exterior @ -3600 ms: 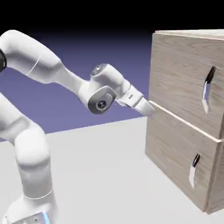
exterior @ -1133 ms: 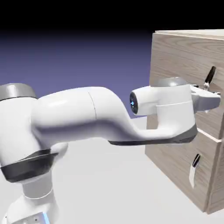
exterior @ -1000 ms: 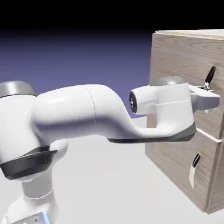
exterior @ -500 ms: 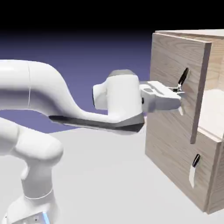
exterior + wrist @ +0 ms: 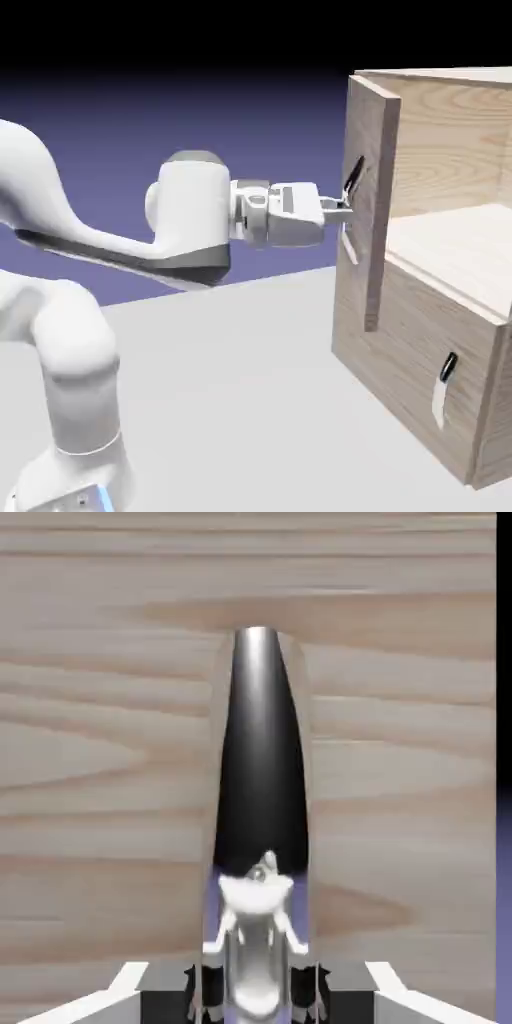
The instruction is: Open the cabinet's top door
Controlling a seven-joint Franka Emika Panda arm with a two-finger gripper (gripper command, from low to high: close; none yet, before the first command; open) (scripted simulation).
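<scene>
The gripper point(image 5: 256, 1002) is closed on the upper handle point(image 5: 262, 782), its two fingertips point(image 5: 350, 992) pressed in from either side of the bar's silver part. In the hand view the handle's black end reaches away from the fingertips, over horizontal wood grain, and the panel's edge runs down the right side of that view.

Out from the grip, the handle belongs to the top door point(image 5: 368, 200), which stands swung open at the exterior view's middle right, its free edge turned toward the camera. Behind it and to its right, the upper compartment point(image 5: 450, 150) of the cabinet point(image 5: 420, 320) lies open, showing a pale wood back and side and a light floor.

Below, the lower door point(image 5: 400, 340) is closed, with its own black-and-silver handle point(image 5: 445, 390) near the right end of the panel.

To the left of the gripper, the white arm point(image 5: 190, 215) holds its hand roughly level, pointing right at the door. The arm's links run back to the far left, and its base point(image 5: 75, 480) is at the bottom left. A light grey desk point(image 5: 220, 400) spreads between the base and the cabinet.
</scene>
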